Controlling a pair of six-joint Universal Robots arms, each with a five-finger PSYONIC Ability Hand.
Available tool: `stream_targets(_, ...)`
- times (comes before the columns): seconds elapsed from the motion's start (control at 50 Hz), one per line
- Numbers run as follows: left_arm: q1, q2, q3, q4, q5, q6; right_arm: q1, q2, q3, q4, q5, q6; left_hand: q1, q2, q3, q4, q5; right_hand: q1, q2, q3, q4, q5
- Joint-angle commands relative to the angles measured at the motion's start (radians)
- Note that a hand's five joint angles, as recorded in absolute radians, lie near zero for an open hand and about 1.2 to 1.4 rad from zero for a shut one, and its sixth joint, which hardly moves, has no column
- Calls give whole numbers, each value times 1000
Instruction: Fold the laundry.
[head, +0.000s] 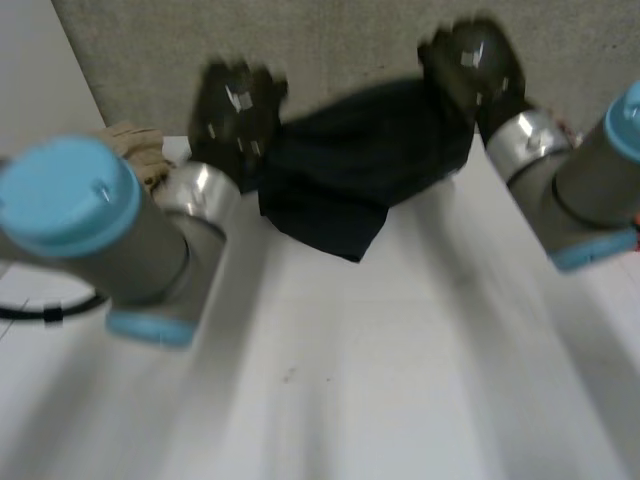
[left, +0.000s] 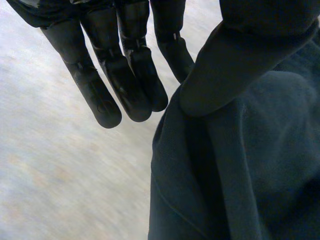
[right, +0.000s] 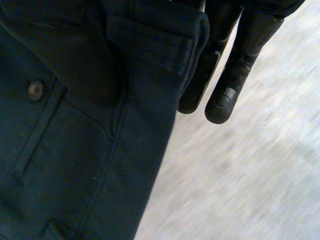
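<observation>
Closest to the head camera is the left arm, its light-blue cap large at the near left of the white table. The right arm reaches in from the other side. Between them, over the far part of the table, a dark garment is strung out in the air, with one corner sagging down towards the tabletop.

The left hand has hold of the garment's left end. In its wrist view the fingers are straight and slightly spread, clear of the cloth, while the thumb lies flat across the fabric. The cloth's edge runs up just beside the nearest finger, so the grip is a pinch at the edge, not a fist.

The right hand grips the right end. In its wrist view a thick hemmed band of the garment is folded over the hand, and two straight fingers stick out past it. A darker shape presses on the cloth from the front, and it looks like the thumb.

Behind the left arm a beige cloth lies crumpled on the table. A small button sits on the garment beside a stitched pocket seam.
</observation>
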Motion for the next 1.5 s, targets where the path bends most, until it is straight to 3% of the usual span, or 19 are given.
stream_targets(0.02,-62,-10,-249,-3,3,32,-14,-67,284,116,-2,-30,-354,-441,-435,-443,-430,406,224,214,209,266)
stream_targets(0.08,-61,-25,-286,-6,1,32,-14,-90,358,112,-5,-53,-626,-713,-707,-714,-701,406,224,214,209,266)
stream_targets(0.18,-44,-77,-300,-8,-8,27,-14,-127,412,113,-7,-76,-685,-772,-766,-773,-760,406,224,214,209,266)
stream_targets(0.32,36,-28,-332,-46,-8,4,-14,-184,458,127,-12,-76,-676,-763,-757,-764,-752,406,224,214,209,266)
stream_targets(0.5,50,4,-367,-132,16,-143,-14,-247,493,187,1,-59,-609,-695,-690,-697,-684,406,224,214,209,266)
stream_targets(0.7,169,15,-369,-270,181,-196,-8,-317,467,282,13,-13,-262,-349,-343,-350,-338,406,224,214,209,266)
stream_targets(0.82,173,68,-375,-347,185,-376,-1,-334,441,290,16,42,-329,-416,-411,-418,-405,406,224,214,209,266)
stream_targets(0.9,179,72,-397,-330,179,-433,2,-336,435,288,16,41,-377,-463,-458,-465,-452,406,224,214,209,266)
stream_targets(1.0,192,56,-394,-266,184,-448,4,-336,432,291,18,45,-374,-461,-455,-462,-449,406,224,214,209,266)
stream_targets(1.14,148,-57,-320,-244,184,-448,7,-342,432,291,18,47,-509,-595,-590,-597,-584,406,224,214,209,266)
stream_targets(1.32,94,-157,-180,-227,181,-447,7,-340,432,293,19,48,-500,-587,-581,-588,-575,406,224,214,209,266)
stream_targets(1.38,70,-203,-133,-227,170,-445,7,-340,432,293,19,49,-348,-435,-429,-436,-424,406,224,214,209,266)
stream_targets(1.4,65,-214,-121,-230,167,-442,5,-340,430,293,22,47,-187,-274,-269,-276,-263,406,224,214,209,266)
stream_targets(1.42,62,-220,-102,-235,165,-442,4,-342,430,293,22,45,207,120,125,118,131,406,224,214,209,266)
stream_targets(1.5,68,-177,-102,-241,129,-428,-10,-351,414,309,22,30,287,200,205,198,211,406,224,214,209,266)
